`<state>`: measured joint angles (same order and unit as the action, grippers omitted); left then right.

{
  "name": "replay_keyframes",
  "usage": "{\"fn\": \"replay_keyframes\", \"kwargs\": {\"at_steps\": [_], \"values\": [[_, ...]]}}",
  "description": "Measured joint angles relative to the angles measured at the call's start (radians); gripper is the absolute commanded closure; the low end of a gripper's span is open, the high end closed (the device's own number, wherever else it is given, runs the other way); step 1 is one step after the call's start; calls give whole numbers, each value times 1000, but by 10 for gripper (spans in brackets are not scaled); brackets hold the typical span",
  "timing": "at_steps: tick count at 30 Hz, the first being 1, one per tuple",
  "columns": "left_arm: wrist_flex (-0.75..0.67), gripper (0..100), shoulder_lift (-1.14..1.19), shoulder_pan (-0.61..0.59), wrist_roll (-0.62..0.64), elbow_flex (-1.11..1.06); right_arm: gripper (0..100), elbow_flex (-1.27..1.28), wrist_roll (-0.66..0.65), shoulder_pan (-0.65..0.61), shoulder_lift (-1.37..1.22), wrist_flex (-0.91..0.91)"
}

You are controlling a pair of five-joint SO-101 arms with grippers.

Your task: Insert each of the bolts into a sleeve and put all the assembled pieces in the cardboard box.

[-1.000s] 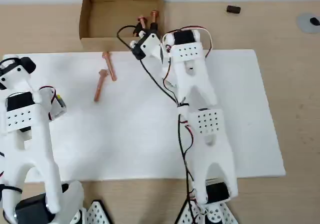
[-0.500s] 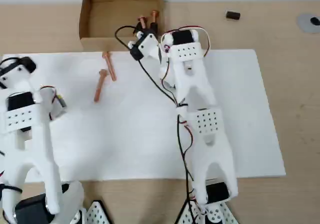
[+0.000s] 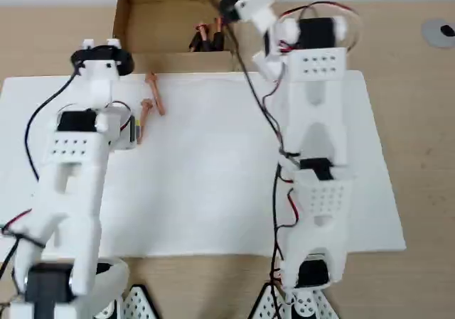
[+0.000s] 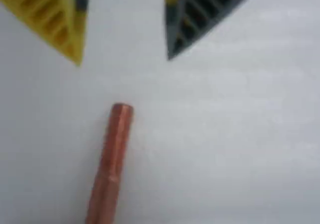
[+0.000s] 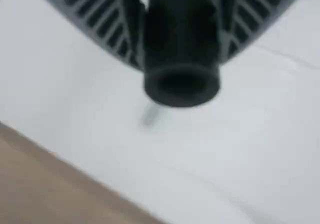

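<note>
High view: the cardboard box (image 3: 131,20) stands on the bench (image 3: 412,106) at the far edge of the white mat (image 3: 206,191). The assembled pieces (image 3: 206,36) lie in the box's near right corner, about where they were half a second ago. Two copper bolts (image 3: 155,94) lie on the mat just near of the box and have not shifted. One slants close to the box wall. The other lies a little nearer and to its left. The left arm (image 3: 75,163) has swung in from the mat's left edge and now reaches over the mat, its end above the nearer bolt. The right arm (image 3: 316,106) has left the box's near wall. It now stretches farther and to the right, with its wrist raised by the box's far right corner.

Left wrist view: the left hand (image 4: 122,58) is spread wide, one yellow finger (image 4: 55,19) and one dark finger well apart. It is empty above the mat. A copper bolt (image 4: 111,169) lies flat on the mat, its end just short of the gap between the fingertips and touching neither.

Right wrist view: the right hand (image 5: 181,44) pinches a black sleeve (image 5: 182,82), whose open end sticks out past the fingertips. Behind it is a white surface with a brown band along one side.
</note>
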<state>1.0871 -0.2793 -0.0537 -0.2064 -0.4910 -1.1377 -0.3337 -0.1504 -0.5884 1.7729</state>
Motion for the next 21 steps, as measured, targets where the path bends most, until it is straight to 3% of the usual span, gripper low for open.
{"fn": "replay_keyframes", "kwargs": {"at_steps": [9,15,21], "values": [[-3,874,405,2,-51,285,988,160,101,14,290,2],[37,874,520,14,-54,482,988,299,106,20,433,2],[41,874,603,63,-54,542,988,339,106,55,451,2]]}}
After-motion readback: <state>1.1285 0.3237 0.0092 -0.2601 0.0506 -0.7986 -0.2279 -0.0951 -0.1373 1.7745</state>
